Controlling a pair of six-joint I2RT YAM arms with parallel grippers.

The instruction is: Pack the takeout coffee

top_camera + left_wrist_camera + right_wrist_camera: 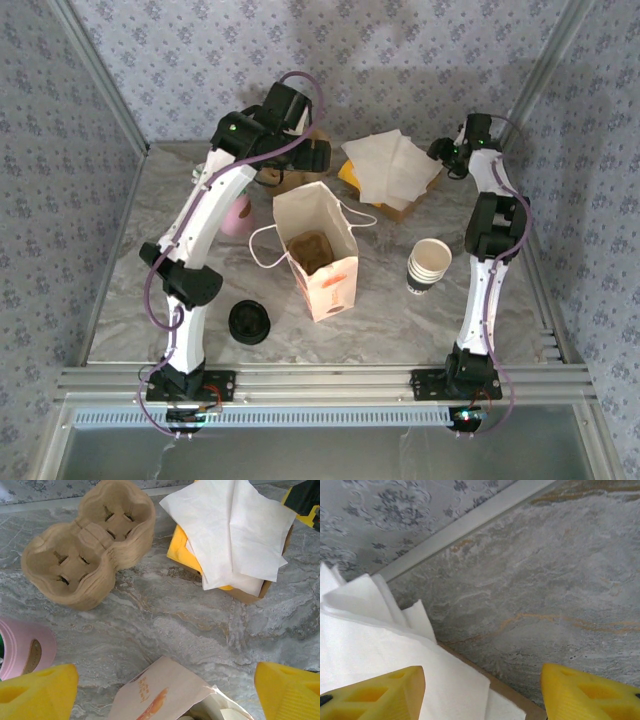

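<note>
— Left pincer (167,687): how is it found?
— Its yellow fingers (40,690) are spread wide and nothing is held between them. It is hung over the far part of the worktop (400,320), and the top edge of the paper bag (320,255) is seen below the gap.
— And the right pincer (482,692)?
— It is parted too, with nothing gripped. One finger is seen over the white napkins (380,645). The other is seen over bare marbled worktop.
— What is laid out nearest the arm bases?
— A squat stack of black lids (248,322) is set near the left arm's base. Further in, the white bag with orange print is stood open at the middle, with its string handles (262,245) hung outward. To its right, well apart, a stack of lidless paper cups (430,263) is stood upright.
— Where is the takeout coffee placed?
— That cannot be told. A brown shape is seen low inside the bag, but what it is cannot be made out.
— And beyond the bag?
— A pink object (25,650) is seen left of the bag, just beside the left arm. Farther back, a moulded two-cup carrier (87,547) is rested on the worktop. To its right the napkins are piled on a brown box (250,596) with something yellow (182,550) in it, near the back wall.
</note>
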